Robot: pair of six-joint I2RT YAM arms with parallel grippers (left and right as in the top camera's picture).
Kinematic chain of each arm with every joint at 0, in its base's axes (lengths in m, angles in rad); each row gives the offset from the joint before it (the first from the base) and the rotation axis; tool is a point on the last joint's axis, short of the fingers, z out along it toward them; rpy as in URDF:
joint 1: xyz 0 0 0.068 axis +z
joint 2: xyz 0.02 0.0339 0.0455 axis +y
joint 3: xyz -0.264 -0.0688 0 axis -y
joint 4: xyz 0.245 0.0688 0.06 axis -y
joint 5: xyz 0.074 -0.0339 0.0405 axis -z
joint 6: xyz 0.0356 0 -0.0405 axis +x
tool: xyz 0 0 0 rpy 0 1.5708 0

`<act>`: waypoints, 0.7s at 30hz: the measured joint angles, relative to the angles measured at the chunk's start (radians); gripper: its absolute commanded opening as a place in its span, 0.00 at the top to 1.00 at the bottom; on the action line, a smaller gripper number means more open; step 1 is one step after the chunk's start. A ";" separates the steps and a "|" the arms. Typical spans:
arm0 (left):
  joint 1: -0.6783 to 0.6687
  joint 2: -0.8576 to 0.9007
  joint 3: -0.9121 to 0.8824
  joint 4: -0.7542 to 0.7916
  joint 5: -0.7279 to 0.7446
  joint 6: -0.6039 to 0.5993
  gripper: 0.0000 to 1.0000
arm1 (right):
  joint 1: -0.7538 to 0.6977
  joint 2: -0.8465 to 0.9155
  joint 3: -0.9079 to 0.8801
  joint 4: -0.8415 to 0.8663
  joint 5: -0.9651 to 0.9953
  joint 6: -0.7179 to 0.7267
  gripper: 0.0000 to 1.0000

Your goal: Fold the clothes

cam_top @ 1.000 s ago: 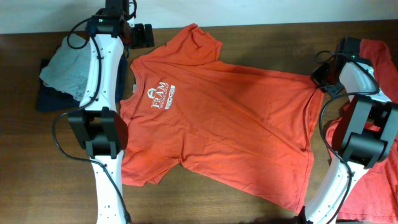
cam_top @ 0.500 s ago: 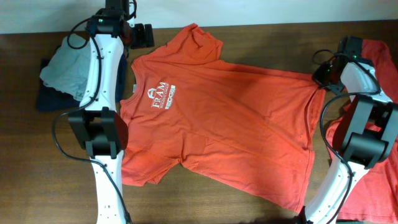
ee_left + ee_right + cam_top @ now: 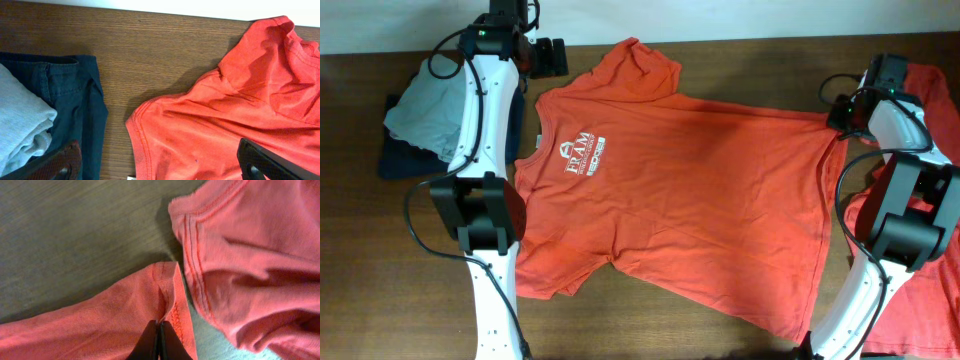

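Overhead: T-shirt (image 3: 680,200) spread mid-frame, right gripper (image 3: 837,118) at the upper-right end of its hem (image 3: 818,230); left wrist: left gripper (image 3: 160,159) wide open over the collar (image 3: 134,135); right wrist: jaws pinched shut on the hem (image 3: 167,290), best drawn smoothly so the fabric lies flat

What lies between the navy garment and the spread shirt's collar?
Bare table, seen in the left wrist view, between the navy garment and the shirt.
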 measured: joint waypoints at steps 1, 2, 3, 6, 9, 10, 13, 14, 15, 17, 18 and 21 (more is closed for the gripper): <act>0.000 0.000 0.000 0.000 0.000 0.000 0.01 | 0.000 0.000 0.000 0.010 0.000 -0.011 0.96; 0.000 0.000 0.000 0.000 0.000 0.000 0.01 | 0.000 0.000 0.000 0.018 0.001 -0.022 0.96; 0.000 0.000 0.000 0.000 0.000 0.000 0.01 | 0.000 0.000 0.000 0.026 0.003 -0.028 0.96; 0.000 0.000 0.000 0.000 0.000 0.000 0.01 | 0.000 0.000 0.000 0.050 0.003 -0.055 0.96; 0.000 0.000 0.000 0.000 0.000 0.000 0.01 | 0.000 0.000 0.000 0.085 0.003 -0.080 0.96; 0.000 0.000 0.000 0.000 0.000 0.000 0.01 | 0.000 0.000 0.000 0.096 0.003 -0.087 0.88; 0.000 0.000 0.000 0.000 0.000 0.000 0.01 | -0.001 0.000 0.000 0.129 0.007 -0.097 0.46; 0.000 0.000 0.000 0.000 0.000 0.000 0.01 | -0.002 0.000 0.000 0.142 0.007 -0.100 0.34; 0.000 0.000 0.000 0.000 0.000 0.000 0.01 | -0.002 0.000 0.000 0.155 0.008 -0.103 0.18; 0.000 0.000 0.000 0.000 0.000 0.000 0.01 | -0.003 0.000 0.004 0.167 0.016 -0.107 0.13; 0.000 0.000 0.000 0.000 0.000 0.000 0.01 | -0.003 0.000 0.008 0.167 0.020 -0.107 0.11; 0.000 0.000 0.000 0.000 0.000 0.000 0.01 | -0.003 0.000 0.041 0.155 0.027 -0.111 0.10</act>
